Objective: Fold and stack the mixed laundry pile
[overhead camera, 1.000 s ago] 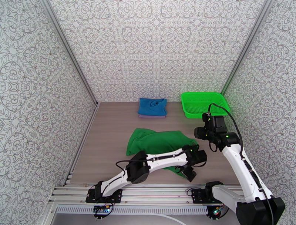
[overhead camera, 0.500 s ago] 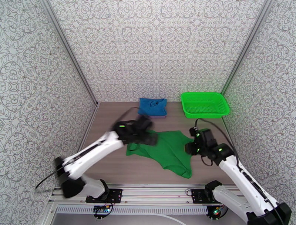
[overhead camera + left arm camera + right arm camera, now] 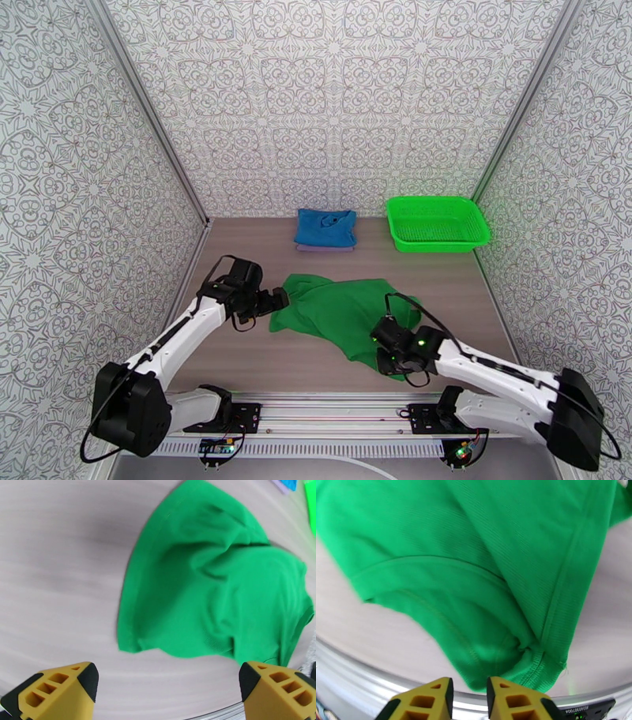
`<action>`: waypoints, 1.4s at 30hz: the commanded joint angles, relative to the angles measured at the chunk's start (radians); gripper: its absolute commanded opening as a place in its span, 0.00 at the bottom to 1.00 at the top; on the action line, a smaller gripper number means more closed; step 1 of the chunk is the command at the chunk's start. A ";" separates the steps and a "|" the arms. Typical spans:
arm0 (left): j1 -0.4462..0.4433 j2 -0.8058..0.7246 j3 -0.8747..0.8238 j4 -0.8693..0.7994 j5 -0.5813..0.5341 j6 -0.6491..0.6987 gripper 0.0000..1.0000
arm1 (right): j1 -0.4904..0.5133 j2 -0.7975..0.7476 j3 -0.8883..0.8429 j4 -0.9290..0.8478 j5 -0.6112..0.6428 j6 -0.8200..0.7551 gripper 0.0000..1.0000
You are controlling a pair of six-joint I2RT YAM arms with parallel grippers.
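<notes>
Table (image 3: 237, 260): wood-grain top, patterned walls on three sides.

Green garment (image 3: 347, 312): lies spread and rumpled at mid-table, not folded. One corner points toward the left arm, and a narrower end trails toward the near edge by the right arm. Stitched hem visible in the right wrist view.

Green mesh basket (image 3: 438, 245): far right corner of the table, well apart from the green garment.

Blue garment (image 3: 325, 227): folded, at the far edge of the table, just left of the basket. It rests on top of the lavender-grey garment (image 3: 324, 249), of which a thin strip shows along the near side.

Left gripper (image 3: 166, 677): jaws spread wide, nothing between them. It hovers just beside the green garment's left corner, with bare table under the fingers.

Right gripper (image 3: 469, 685): at the garment's near end, jaws narrow with a small gap. The hemmed corner reaches down to that gap; cannot tell whether the cloth is pinched.
</notes>
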 commanded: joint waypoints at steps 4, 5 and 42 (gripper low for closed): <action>0.007 0.110 -0.051 0.165 0.092 0.022 0.99 | 0.008 0.055 0.012 -0.057 0.175 0.157 0.26; 0.007 0.131 -0.060 0.181 0.090 0.019 0.99 | 0.008 0.061 0.005 -0.053 0.177 0.168 0.26; 0.092 0.137 0.273 -0.283 -0.195 0.246 0.67 | -0.350 -0.230 0.040 -0.024 0.155 -0.175 0.00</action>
